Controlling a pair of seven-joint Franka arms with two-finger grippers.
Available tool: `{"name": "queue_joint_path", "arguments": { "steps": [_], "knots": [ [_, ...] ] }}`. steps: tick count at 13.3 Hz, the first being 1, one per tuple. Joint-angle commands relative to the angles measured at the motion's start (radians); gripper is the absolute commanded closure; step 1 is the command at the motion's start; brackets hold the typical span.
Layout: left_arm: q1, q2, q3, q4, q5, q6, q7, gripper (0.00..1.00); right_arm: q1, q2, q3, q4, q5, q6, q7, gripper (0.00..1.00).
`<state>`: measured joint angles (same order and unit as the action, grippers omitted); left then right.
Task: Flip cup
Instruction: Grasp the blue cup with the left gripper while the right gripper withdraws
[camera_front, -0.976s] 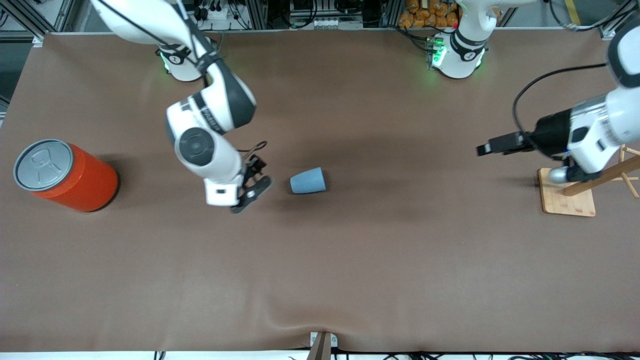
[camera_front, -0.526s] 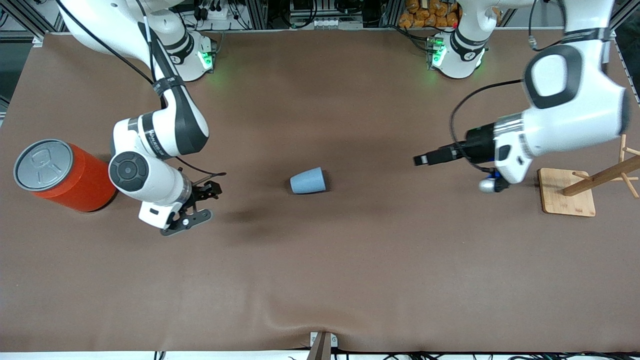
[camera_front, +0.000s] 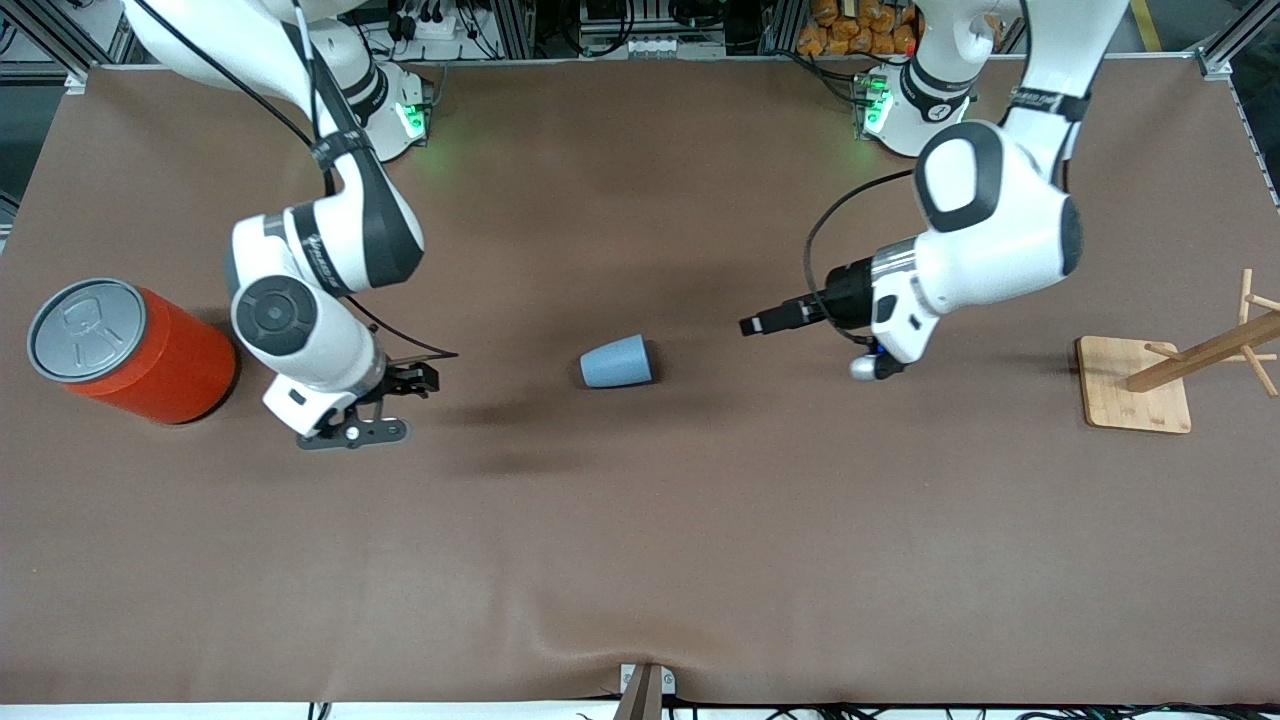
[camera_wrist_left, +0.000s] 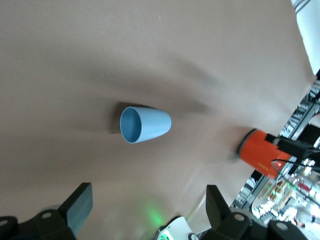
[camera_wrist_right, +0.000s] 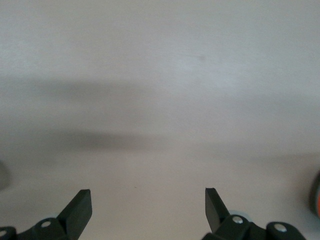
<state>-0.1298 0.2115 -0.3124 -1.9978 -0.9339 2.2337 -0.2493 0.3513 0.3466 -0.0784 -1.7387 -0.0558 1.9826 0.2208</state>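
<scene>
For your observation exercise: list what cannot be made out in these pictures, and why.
- Cup mouth: turned away in the front view; absent from the right wrist view.
- Orange can: partly covered by a dark block in the left wrist view.
- Wooden rack: cut off by the front view's edge.
- Right gripper: fingers cropped at the frame edge.

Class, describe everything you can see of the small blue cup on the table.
The cup is small, light blue and tapered, with no handle; it looks like matte plastic, darker blue inside. It lies on its side on the brown table, near the middle, its open mouth toward the left arm's end and its narrow base toward the right arm's end. Only the table touches it; neither gripper is on it.
</scene>
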Motion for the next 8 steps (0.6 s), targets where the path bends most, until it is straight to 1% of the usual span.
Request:
{"name": "queue_joint_path", "arguments": {
  "steps": [1,2,5,7,8],
  "knots": [
    [0.004,0.081,-0.017,0.005,-0.068,0.039,0.123,0.0,-0.072,-0.138,0.009,-0.137,-0.022,0.01,0.009,0.0],
    [0.004,0.123,-0.019,0.005,-0.103,0.044,0.198,0.0,-0.107,-0.161,0.011,-0.15,-0.022,0.007,0.003,0.0],
    [-0.001,0.248,-0.019,0.008,-0.36,0.058,0.527,0.0,-0.207,-0.21,0.011,-0.176,-0.004,0.008,-0.055,0.0],
    [-0.031,0.292,-0.019,0.014,-0.501,0.06,0.634,0.0,-0.28,-0.242,0.011,-0.174,0.049,0.002,-0.067,0.0],
    [-0.057,0.299,-0.016,0.019,-0.534,0.072,0.647,0.0,-0.288,-0.27,0.008,-0.179,0.05,-0.01,-0.067,0.0]
  ]
}}
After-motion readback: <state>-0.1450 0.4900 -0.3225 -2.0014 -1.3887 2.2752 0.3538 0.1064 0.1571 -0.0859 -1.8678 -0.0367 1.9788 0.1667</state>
